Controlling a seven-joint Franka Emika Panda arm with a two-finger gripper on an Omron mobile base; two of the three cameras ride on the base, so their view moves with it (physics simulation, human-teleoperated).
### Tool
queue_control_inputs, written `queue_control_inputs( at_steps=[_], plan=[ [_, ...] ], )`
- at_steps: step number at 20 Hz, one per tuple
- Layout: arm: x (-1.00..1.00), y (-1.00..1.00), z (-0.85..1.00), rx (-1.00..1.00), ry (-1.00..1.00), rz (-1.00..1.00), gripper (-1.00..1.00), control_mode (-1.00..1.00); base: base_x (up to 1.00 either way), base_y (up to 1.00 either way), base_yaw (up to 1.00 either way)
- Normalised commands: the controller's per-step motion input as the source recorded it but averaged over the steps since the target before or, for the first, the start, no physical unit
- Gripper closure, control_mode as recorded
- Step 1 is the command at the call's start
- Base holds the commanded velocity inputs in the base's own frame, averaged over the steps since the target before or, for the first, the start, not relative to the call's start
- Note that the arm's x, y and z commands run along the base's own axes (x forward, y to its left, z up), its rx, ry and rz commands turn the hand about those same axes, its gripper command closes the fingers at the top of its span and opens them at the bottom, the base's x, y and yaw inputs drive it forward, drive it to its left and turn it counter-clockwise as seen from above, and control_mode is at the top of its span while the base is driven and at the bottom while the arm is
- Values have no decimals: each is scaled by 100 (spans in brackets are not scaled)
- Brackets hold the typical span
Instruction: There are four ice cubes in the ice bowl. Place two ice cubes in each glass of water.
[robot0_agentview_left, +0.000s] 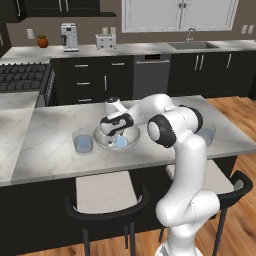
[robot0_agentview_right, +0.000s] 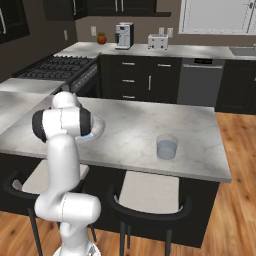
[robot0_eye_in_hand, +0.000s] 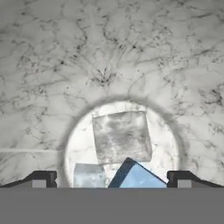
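Hand view: spread gripper (robot0_eye_in_hand: 112, 181) over ice bowl (robot0_eye_in_hand: 52, 87), one ice cube (robot0_eye_in_hand: 121, 136) lying slightly skewed.

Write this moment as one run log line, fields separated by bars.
phase: reaching for ice | claw: open, inside ice bowl, above ice cubes | held: nothing | glasses: on counter

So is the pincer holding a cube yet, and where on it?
Nothing held. The pincer is open, its tips standing wide of the ice cubes in the bowl.

Ice in bowl, glasses apart
Pale-blue translucent ice cubes (robot0_eye_in_hand: 121, 136) lie in wide mottled grey-white bowl (robot0_agentview_left: 134, 136); short clear bluish tumblers (robot0_agentview_left: 82, 142) (robot0_agentview_right: 167, 147) upright on bench.
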Motion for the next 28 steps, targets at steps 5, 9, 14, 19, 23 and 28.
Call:
queue_control_inputs(
  at_steps=[5,9,14,19,23,28],
  plan=[
    [21,7,-17,0,0,0,-100,-100,0,0,0],
    [9,0,-22,0,0,0,-100,-100,0,0,0],
    [1,0,-23,0,0,0,-100,-100,0,0,0],
    [0,-2,-17,0,0,-3,-100,-100,0,0,0],
    [0,-14,-29,0,2,-6,100,-100,0,0,0],
    [0,-45,-39,0,0,-6,100,-100,0,0,0]
  ],
)
